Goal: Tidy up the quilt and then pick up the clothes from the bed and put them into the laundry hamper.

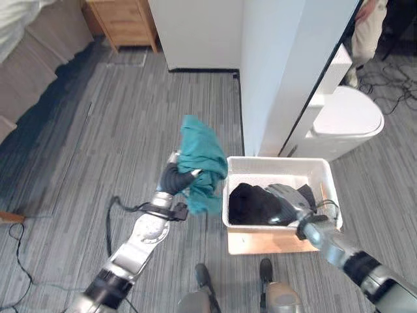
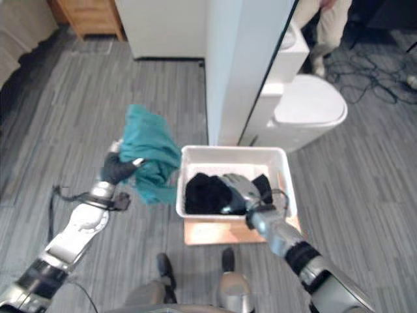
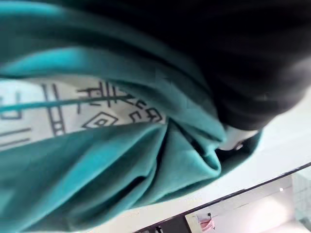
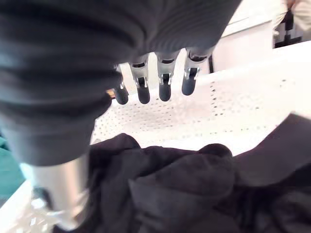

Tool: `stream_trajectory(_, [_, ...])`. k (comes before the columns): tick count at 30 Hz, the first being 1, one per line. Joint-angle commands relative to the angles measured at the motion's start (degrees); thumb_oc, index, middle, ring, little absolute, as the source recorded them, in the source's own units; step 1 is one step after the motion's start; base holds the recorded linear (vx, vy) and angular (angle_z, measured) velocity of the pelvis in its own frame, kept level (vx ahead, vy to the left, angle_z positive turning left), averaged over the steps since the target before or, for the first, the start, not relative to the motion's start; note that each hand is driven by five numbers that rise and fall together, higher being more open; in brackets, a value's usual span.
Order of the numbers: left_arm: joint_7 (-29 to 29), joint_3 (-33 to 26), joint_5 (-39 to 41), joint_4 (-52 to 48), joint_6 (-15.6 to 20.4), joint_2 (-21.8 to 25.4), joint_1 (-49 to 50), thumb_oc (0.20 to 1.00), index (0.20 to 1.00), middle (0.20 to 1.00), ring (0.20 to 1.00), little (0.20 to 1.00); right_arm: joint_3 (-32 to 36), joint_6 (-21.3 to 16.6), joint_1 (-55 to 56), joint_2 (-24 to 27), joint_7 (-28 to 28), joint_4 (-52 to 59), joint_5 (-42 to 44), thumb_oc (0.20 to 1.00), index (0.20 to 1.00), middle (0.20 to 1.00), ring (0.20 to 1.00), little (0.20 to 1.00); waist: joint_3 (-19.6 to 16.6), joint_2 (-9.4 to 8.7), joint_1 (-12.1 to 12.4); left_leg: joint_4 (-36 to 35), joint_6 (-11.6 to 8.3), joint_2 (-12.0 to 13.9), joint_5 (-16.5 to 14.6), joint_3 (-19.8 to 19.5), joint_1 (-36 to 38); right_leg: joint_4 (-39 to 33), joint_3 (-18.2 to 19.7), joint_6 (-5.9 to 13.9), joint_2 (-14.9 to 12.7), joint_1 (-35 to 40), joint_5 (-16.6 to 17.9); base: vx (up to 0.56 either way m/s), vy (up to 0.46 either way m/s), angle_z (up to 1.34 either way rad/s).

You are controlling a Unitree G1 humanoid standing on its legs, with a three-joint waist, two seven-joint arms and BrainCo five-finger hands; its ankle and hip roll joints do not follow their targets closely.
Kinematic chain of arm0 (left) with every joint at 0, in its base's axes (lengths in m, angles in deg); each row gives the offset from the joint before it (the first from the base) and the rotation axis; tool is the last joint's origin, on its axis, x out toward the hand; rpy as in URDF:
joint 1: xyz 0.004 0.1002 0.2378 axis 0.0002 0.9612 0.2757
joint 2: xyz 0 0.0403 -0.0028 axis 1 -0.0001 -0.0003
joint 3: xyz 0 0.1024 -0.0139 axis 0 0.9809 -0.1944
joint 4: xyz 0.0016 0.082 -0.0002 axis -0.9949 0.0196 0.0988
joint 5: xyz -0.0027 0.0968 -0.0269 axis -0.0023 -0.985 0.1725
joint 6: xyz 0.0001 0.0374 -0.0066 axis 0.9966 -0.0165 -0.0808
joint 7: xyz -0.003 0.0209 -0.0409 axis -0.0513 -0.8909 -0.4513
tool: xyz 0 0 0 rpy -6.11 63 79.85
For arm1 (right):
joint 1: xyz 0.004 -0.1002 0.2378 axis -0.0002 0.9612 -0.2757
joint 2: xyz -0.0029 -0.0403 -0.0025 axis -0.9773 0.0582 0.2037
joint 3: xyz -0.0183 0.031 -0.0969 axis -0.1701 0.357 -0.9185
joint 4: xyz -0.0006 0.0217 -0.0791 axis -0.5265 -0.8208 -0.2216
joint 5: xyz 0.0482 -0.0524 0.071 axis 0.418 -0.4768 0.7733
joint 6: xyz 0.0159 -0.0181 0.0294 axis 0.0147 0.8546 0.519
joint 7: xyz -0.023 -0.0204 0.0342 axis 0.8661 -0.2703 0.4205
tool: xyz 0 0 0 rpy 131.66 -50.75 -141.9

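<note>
Teal garment held up beside the hamper, black clothes already inside.

The left hand [image 1: 176, 177] has its fingers curled into a bunched teal garment [image 1: 199, 162], holding it in the air over the grey floor [image 1: 98, 130], just beside the left wall of the white laundry hamper [image 1: 277, 164]. The right hand [image 2: 238, 191] hovers over the hamper's middle with fingers [image 4: 165, 90] straight and nearly fully spread, gripping nothing, above a heap of black clothes [image 4: 184, 184] lying along the hamper's near side. A wooden cabinet [image 1: 124, 23] stands at the floor's far edge.
</note>
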Motion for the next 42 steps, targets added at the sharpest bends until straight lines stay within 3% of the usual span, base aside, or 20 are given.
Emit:
stream_trajectory(1, [1.8,-0.46,4.49,-0.54,4.05,-1.84,-1.02,0.2,0.2,0.2,0.2,0.2,4.85,-1.9,3.5,3.55,1.88,4.49,-0.09,1.0,1.0,1.0,1.0,1.0,-6.31,0.91,-2.93,0.07,-5.23,4.8,-2.11,2.4,4.5,-0.09,2.23,3.71,-0.51,-2.71,-6.24,0.06,0.012,-0.15])
stream_trajectory(3, [2.7,-2.06,5.22,-2.28,3.37,-1.99,0.45,0.2,0.2,0.2,0.2,0.2,10.56,-1.86,9.2,4.22,1.97,7.68,0.56,1.0,1.0,1.0,1.0,1.0,-7.37,1.01,-4.74,0.07,-5.23,4.97,-2.39,3.18,5.38,-0.1,3.01,3.86,-0.37,-2.51,-6.26,0.08,0.004,-0.19])
stream_trajectory(5, [2.79,-1.97,5.29,-2.47,3.26,-1.98,0.59,0.2,0.2,0.2,0.2,0.2,10.96,-1.78,9.8,4.39,1.69,8.29,0.58,1.0,1.0,1.0,1.0,1.0,-7.47,1.05,-4.55,0.07,-5.24,4.98,-2.42,3.23,5.44,-0.1,3.06,3.86,-0.36,-2.48,-6.27,0.03,-0.002,-0.2])
stream_trajectory(9, [4.33,-2.5,3.89,-1.12,1.48,-3.1,3.04,0.2,0.2,0.2,0.2,0.2,19.04,-1.9,19.17,4.07,-0.2,13.57,4.01,1.0,1.0,1.0,1.0,1.0,-7.68,1.41,-8.08,0.16,-5.19,5.11,-3.34,5.4,7.3,0.02,4.8,4.0,0.01,-2.28,-6.75,0.08,0.002,-0.28])
stream_trajectory(14, [3.43,-2.51,-0.16,-0.14,0.81,-2.66,3.06,0.2,0.2,0.2,0.2,0.2,21.89,-2.2,23.89,3.82,-0.84,14.79,5.32,1.0,1.0,1.0,1.0,1.0,-7.11,1.86,-9.85,0.08,-5.29,5.23,-2.99,6.52,7.24,-0.04,5.93,4.0,0.34,-3.34,-6.19,0.0,-0.005,-0.27])
stream_trajectory(15, [1.05,-1.6,-3.55,2.18,-0.88,-3.9,-0.37,0.2,0.2,0.2,0.2,0.2,21.88,-1.65,26.96,2.78,-1.35,12.89,6.1,1.0,1.0,1.0,1.0,1.0,-6.22,2.14,-12.98,0.11,-5.51,5.24,-3.15,8.26,6.61,0.15,7.43,4.58,0.67,-5.59,-5.95,-0.05,0.008,-0.05])
stream_trajectory(18, [-1.6,-0.91,-8.44,8.31,-0.19,-4.38,-0.92,0.2,0.2,0.2,0.2,0.2,22.64,-1.63,30.16,2.83,-0.93,10.47,5.53,1.0,1.0,1.0,1.0,1.0,-5.54,3.17,-13.54,0.11,-5.81,5.38,-2.71,9.4,4.64,0.19,8.19,4.86,0.84,-8.71,-5.41,-0.08,0.005,-0.45])
stream_trajectory(20, [-4.93,2.96,-10.3,19.17,-3.34,-7.95,-11.65,0.2,0.2,0.2,0.2,0.2,19.07,-1.49,29.62,2.78,-1.31,8.0,5.19,1.0,1.0,1.0,1.0,1.0,-5.85,2.88,-17.42,0.07,-6.15,5.61,-2.49,11.28,4.31,0.27,9.6,5.16,1.46,-10.51,-5.02,-0.01,0.005,-0.31])
stream_trajectory(23, [-7.35,4.37,-13.1,25.51,-5.41,-9.84,-15.97,0.2,0.2,0.2,0.2,0.2,18.24,-0.86,29.87,2.34,-0.78,5.62,5.52,1.0,1.0,1.0,1.0,1.0,-5.67,3.09,-18.67,0.09,-6.22,5.6,-2.48,12.57,3.29,0.47,10.6,5.26,1.65,-12.68,-4.39,-0.04,0.012,-0.47])
stream_trajectory(24, [-9.13,6.0,-14.98,34.22,-7.17,-12.36,-19.36,1.0,1.0,1.0,1.0,1.0,16.0,-0.59,28.54,1.35,0.04,2.29,6.28,1.0,1.0,1.0,1.0,1.0,-5.19,3.28,-19.04,0.14,-6.16,5.44,-2.28,12.81,1.9,0.67,10.91,5.2,1.63,-14.45,-3.99,-0.1,0.012,-0.68])
stream_trajectory(26, [-9.93,5.85,-14.87,39.55,-7.65,-13.85,-20.76,1.0,1.0,1.0,1.0,1.0,15.11,-0.48,27.71,0.88,0.21,1.33,7.06,1.0,1.0,1.0,1.0,1.0,-4.84,3.35,-19.12,0.19,-6.11,5.42,-2.14,12.95,1.04,0.8,11.11,5.12,1.65,-15.4,-3.79,-0.07,0.004,-0.34])
stream_trajectory(28, [-10.4,5.39,-9.88,49.88,-8.46,-16.74,-24.37,1.0,1.0,1.0,1.0,1.0,13.58,0.28,25.15,1.68,-0.39,0.28,9.61,1.0,1.0,1.0,1.0,1.0,-3.93,3.56,-19.24,0.15,-6.13,5.27,-1.73,12.85,-0.18,0.99,11.1,4.84,1.63,-16.67,-3.48,-0.06,-0.009,-0.18])
stream_trajectory(32, [-9.14,3.33,-1.37,52.71,-7.6,-18.86,-23.7,1.0,1.0,1.0,1.0,1.0,12.12,0.76,25.07,1.29,-1.35,0.58,10.63,1.0,1.0,1.0,1.0,1.0,-3.03,4.52,-19.13,0.07,-6.3,5.26,-1.38,12.5,-0.32,0.96,10.44,4.57,1.51,-16.24,-3.66,0.0,0.009,-0.01])
stream_trajectory(36, [-7.1,3.58,3.17,44.43,-4.51,-17.16,-20.97,1.0,1.0,1.0,1.0,1.0,11.75,1.3,23.37,1.15,-1.73,-1.28,11.28,1.0,1.0,1.0,1.0,1.0,-3.14,4.93,-18.08,0.07,-6.34,5.31,-1.37,11.45,0.64,0.82,9.38,4.07,1.4,-14.24,-4.35,0.05,-0.013,0.15])
stream_trajectory(40, [-6.84,-0.72,5.02,31.66,-1.85,-11.62,-13.64,1.0,1.0,1.0,1.0,1.0,12.9,0.88,24.0,0.11,-2.57,-3.64,13.71,1.0,1.0,1.0,1.0,1.0,-4.47,4.63,-14.63,0.07,-6.65,5.69,-1.34,10.02,3.43,0.68,7.61,3.65,1.25,-9.56,-5.26,0.06,-0.032,0.17])
stream_trajectory(41, [-6.81,-0.79,5.05,31.45,-1.96,-11.52,-13.45,1.0,1.0,1.0,1.0,1.0,12.8,0.86,23.97,0.06,-2.54,-3.7,13.7,1.0,1.0,1.0,1.0,1.0,-4.43,4.54,-14.71,0.07,-6.65,5.69,-1.34,9.98,3.52,0.67,7.57,3.65,1.24,-9.44,-5.28,0.03,-0.038,0.29])
stream_trajectory(42, [-7.37,-3.16,5.19,30.44,-1.82,-10.18,-11.62,1.0,1.0,1.0,1.0,1.0,12.57,1.2,24.25,-1.17,-2.67,-6.28,13.63,1.0,1.0,1.0,1.0,1.0,-5.17,4.16,-13.29,0.07,-6.64,5.77,-1.46,9.34,4.29,0.62,6.84,3.65,1.16,-7.91,-5.52,0.03,-0.028,0.4])
